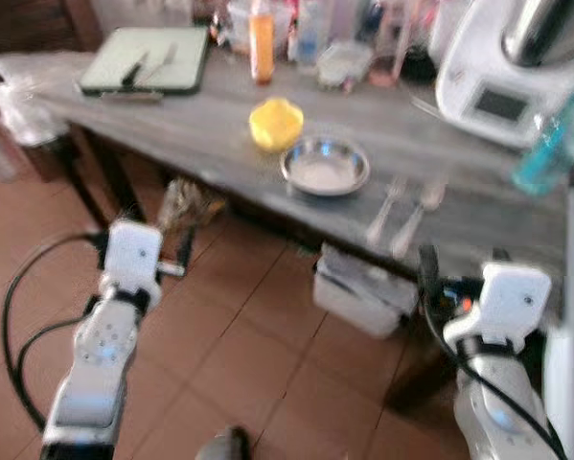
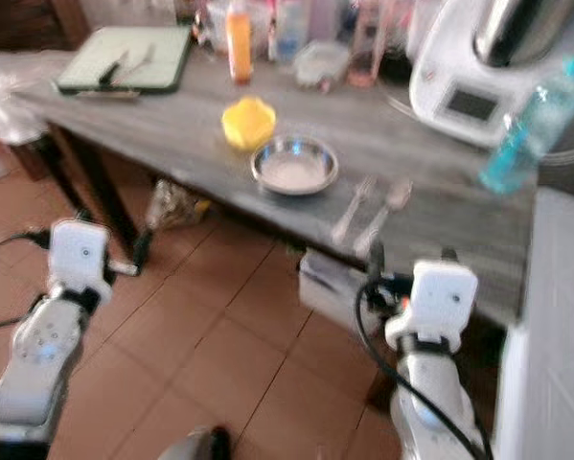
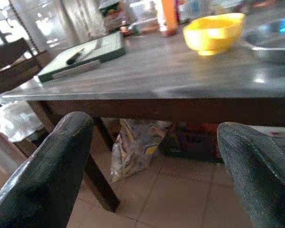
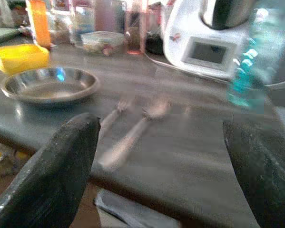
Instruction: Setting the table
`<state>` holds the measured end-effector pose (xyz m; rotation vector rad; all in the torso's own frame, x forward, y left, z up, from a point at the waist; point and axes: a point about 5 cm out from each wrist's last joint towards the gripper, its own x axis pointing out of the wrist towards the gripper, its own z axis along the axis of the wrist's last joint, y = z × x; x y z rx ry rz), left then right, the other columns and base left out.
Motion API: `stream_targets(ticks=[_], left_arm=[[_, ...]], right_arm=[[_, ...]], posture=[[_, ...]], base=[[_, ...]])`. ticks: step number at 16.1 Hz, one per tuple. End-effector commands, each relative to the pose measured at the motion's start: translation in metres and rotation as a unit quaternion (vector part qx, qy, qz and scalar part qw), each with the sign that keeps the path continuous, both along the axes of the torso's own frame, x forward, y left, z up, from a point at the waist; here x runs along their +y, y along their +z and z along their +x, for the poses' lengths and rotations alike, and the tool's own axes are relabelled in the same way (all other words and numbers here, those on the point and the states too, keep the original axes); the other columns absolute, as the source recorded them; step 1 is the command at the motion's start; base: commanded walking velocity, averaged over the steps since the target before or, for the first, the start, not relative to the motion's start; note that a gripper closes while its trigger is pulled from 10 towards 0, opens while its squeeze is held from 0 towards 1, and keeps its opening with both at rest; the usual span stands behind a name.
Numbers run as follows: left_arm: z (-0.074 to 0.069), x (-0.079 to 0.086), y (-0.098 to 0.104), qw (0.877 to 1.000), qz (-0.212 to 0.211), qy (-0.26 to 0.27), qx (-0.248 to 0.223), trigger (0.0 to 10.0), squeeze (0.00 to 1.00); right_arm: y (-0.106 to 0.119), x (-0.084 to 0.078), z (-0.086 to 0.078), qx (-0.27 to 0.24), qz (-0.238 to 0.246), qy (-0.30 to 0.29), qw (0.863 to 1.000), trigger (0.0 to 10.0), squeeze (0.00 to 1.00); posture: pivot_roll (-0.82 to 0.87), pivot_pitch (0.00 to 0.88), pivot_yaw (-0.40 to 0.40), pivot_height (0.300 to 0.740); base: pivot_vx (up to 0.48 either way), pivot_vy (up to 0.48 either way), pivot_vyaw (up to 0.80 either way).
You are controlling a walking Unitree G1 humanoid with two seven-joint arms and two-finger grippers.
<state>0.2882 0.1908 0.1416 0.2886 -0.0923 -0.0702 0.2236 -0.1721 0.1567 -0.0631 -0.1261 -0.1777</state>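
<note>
Nearest the camera are the robot's two silver arms, held over the brown tile floor (image 1: 239, 335). The left gripper (image 3: 152, 185) has its two black fingers spread wide with nothing between them; it sits a little higher than the table top, near the table's edge. The right gripper (image 4: 161, 190) is also spread wide and empty, just in front of the table edge. In the eye views the fingers are mostly hidden behind the white wrist boxes.

On the grey wooden table (image 1: 219, 134), close to the near edge, lie a fork (image 1: 386, 211) and a spoon (image 1: 416, 216) side by side. Both are blurry. Just past them sits a round metal bowl (image 1: 325, 166), and next to it a yellow bowl (image 1: 275, 124).

Farther back are a green board (image 1: 148, 59), an orange bottle (image 1: 262, 43) and a white kitchen machine (image 1: 512, 72), cut off at the top. A blue bottle (image 1: 553, 144) is smeared and hard to make out. Under the table a crinkly bag (image 3: 135, 145) is partly hidden.
</note>
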Motion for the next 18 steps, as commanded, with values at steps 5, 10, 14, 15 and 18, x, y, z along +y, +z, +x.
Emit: stream_targets(ticks=[5, 10, 14, 15, 18], left_arm=[[0.002, 0.001, 0.001, 1.000, 0.003, -0.006, 0.001, 10.0, 0.00], [0.004, -0.001, 0.003, 1.000, 0.006, -0.010, -0.004, 10.0, 0.00], [0.007, -0.005, 0.006, 1.000, 0.005, -0.018, -0.008, 10.0, 0.00], [0.009, -0.007, 0.007, 1.000, 0.003, -0.022, -0.010, 10.0, 0.00], [0.015, -0.019, 0.013, 0.998, -0.025, -0.058, -0.020, 10.0, 0.00]], right_arm=[[0.005, -0.003, -0.001, -0.011, -0.001, -0.012, 1.000, 10.0, 0.00], [0.007, -0.004, -0.001, -0.018, -0.003, -0.019, 1.000, 10.0, 0.00], [0.013, -0.011, -0.003, -0.031, -0.020, -0.040, 0.999, 10.0, 0.00], [0.013, -0.013, -0.003, -0.031, -0.020, -0.041, 0.998, 10.0, 0.00], [0.013, -0.012, -0.002, -0.031, -0.026, -0.039, 0.998, 10.0, 0.00]], posture=[[0.12, 0.119, -0.023, 0.740], [0.12, 0.113, -0.018, 0.740], [0.11, 0.108, -0.018, 0.740], [0.11, 0.105, -0.019, 0.740], [0.10, 0.100, -0.025, 0.740]], base=[[-0.332, 0.000, 0.00], [-0.332, 0.000, 0.00], [-0.334, 0.000, 0.00], [-0.326, 0.000, 0.00], [-0.099, 0.000, 0.00]])
